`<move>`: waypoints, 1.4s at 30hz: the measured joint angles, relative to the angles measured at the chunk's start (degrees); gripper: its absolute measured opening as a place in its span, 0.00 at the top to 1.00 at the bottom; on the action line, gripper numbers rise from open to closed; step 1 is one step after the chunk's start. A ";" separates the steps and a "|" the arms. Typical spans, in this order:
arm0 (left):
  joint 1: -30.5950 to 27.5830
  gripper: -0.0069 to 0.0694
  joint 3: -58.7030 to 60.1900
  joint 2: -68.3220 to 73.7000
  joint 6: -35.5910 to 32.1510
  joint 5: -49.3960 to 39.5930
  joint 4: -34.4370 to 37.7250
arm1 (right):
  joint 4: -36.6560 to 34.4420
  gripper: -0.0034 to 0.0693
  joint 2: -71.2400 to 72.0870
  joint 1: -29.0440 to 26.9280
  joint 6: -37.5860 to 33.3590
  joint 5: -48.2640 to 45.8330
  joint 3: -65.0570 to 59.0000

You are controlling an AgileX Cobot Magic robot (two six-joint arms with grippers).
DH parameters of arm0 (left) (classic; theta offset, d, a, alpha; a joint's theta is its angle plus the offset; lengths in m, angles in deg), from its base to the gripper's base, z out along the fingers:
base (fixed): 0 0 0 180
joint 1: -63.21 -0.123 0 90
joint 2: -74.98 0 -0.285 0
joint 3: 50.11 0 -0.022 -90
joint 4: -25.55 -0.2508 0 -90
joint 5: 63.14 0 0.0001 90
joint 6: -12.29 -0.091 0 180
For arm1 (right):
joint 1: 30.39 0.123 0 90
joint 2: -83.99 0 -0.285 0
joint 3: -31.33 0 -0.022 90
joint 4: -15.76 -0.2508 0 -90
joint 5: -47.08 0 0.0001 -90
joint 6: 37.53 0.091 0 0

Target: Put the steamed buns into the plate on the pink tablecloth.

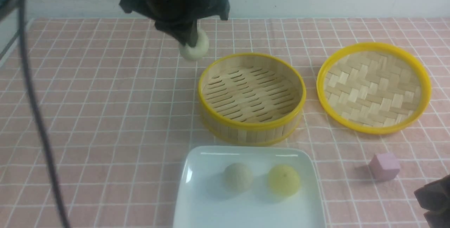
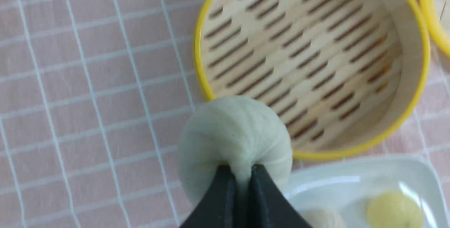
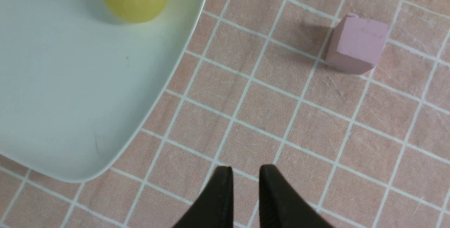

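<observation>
Pale pink cloth with a thin white grid, the pink tablecloth (image 1: 88, 122), covers the worktop. High near its far edge, left of centre, my left tool (image 2: 240, 171) is closed down on a cream bun (image 2: 235, 140), pinching its skin into a fold between the fingertips. My right tool (image 3: 246, 170), by the near right corner, stands partly open with nothing between its tips. Toward the worktop's near edge lies the white plate (image 1: 246, 210), its straight far rim running left to right; I cannot tell its long axis, since its near end is cut off. Another cream bun (image 1: 238, 177) and a yellow-green bun (image 1: 283, 180) sit inside, apart; being round, the buns show me no clear long axis or pointing direction.
</observation>
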 joint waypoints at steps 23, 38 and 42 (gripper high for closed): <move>11.22 0.62 48.48 -8.43 0.17 30.67 11.41 | -0.23 0.94 5.37 0.00 0.07 -5.06 1.68; 11.22 0.33 45.11 -9.13 0.17 28.10 10.71 | 1.99 0.96 41.70 0.00 1.26 10.74 -13.94; 11.22 0.33 45.06 -9.13 0.17 29.09 10.71 | 2.18 0.96 43.50 0.00 1.32 22.36 -21.45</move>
